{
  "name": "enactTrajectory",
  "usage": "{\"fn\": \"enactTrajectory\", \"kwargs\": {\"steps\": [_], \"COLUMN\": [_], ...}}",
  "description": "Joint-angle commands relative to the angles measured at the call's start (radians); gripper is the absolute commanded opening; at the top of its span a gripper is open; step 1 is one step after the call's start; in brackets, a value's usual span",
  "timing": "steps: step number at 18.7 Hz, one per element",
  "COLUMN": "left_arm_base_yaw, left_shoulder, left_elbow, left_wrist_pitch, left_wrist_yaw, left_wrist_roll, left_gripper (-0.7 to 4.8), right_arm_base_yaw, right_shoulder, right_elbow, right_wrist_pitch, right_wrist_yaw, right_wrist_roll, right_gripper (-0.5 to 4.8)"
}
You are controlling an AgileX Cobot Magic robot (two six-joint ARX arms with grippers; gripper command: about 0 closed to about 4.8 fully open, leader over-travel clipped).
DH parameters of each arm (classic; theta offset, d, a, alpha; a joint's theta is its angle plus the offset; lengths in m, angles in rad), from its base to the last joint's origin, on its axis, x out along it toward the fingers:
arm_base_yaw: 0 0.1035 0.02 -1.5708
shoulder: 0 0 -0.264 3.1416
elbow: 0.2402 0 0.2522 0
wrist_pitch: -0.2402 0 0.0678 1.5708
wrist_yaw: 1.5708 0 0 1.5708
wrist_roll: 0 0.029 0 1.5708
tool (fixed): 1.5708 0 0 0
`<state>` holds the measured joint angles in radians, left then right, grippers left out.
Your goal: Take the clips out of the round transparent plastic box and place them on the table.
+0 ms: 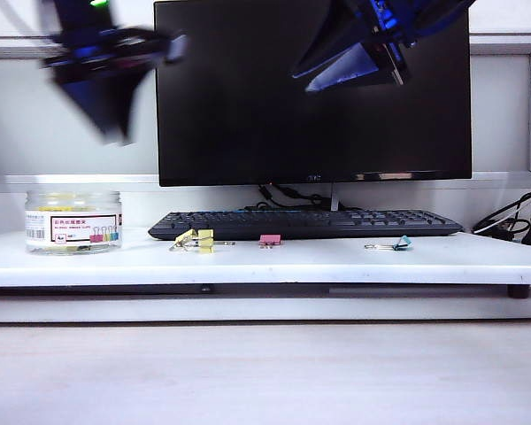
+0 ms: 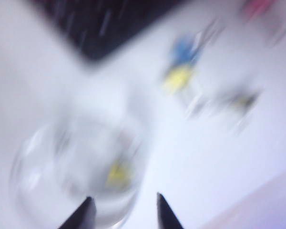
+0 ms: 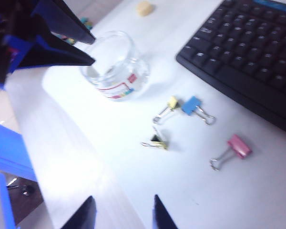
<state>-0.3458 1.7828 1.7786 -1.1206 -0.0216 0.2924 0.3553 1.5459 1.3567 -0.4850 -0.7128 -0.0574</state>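
Note:
The round transparent plastic box stands at the left end of the table, with something yellow showing through its wall. In the blurred left wrist view a yellow clip lies inside the box. Two yellow clips lie on the table in front of the keyboard; the right wrist view shows them apart. My left gripper hangs open and empty high above the box, blurred by motion. My right gripper is open and empty, high over the middle.
A black keyboard and a dark monitor stand behind the clips. A pink clip and a teal clip lie on the table. A blue clip lies beside one yellow clip. Cables sit at the right.

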Motion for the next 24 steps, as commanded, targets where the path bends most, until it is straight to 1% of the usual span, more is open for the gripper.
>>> {"fn": "enactTrajectory", "kwargs": {"steps": [1, 2, 5, 6, 9, 13, 21, 23, 24], "left_arm_base_yaw": [0.063, 0.08, 0.082, 0.082, 0.083, 0.082, 0.092, 0.108, 0.114], "left_shoulder": [0.004, 0.003, 0.009, 0.011, 0.055, 0.101, 0.112, 0.112, 0.112], "left_elbow": [-0.002, -0.002, -0.003, -0.003, -0.003, -0.003, -0.003, -0.003, -0.003], "left_wrist_pitch": [-0.047, -0.045, -0.031, -0.025, -0.032, -0.028, -0.043, -0.052, -0.058], "left_wrist_yaw": [-0.009, 0.0, 0.047, 0.048, 0.039, -0.005, 0.004, 0.051, 0.07], "left_wrist_roll": [-0.008, -0.008, 0.048, 0.048, 0.052, 0.052, 0.121, 0.129, 0.146], "left_gripper": [1.76, 1.76, 1.75, 1.75, 1.75, 1.75, 1.75, 1.74, 1.74], "right_arm_base_yaw": [0.004, 0.012, 0.028, 0.031, 0.039, 0.039, 0.039, 0.039, 0.039], "right_shoulder": [-0.007, -0.007, -0.006, -0.006, -0.007, -0.007, -0.007, -0.007, -0.007], "right_elbow": [0.004, 0.004, 0.004, 0.004, 0.004, 0.004, 0.004, 0.004, 0.004], "right_wrist_pitch": [0.01, 0.01, 0.011, 0.011, 0.007, -0.013, -0.039, -0.042, -0.042], "right_wrist_yaw": [-0.03, -0.03, -0.027, -0.029, -0.035, -0.052, -0.052, -0.053, -0.053], "right_wrist_roll": [0.005, 0.005, 0.005, 0.005, 0.008, 0.012, 0.012, 0.012, 0.012], "right_gripper": [1.57, 1.57, 1.57, 1.57, 1.57, 1.57, 1.57, 1.57, 1.57]}}
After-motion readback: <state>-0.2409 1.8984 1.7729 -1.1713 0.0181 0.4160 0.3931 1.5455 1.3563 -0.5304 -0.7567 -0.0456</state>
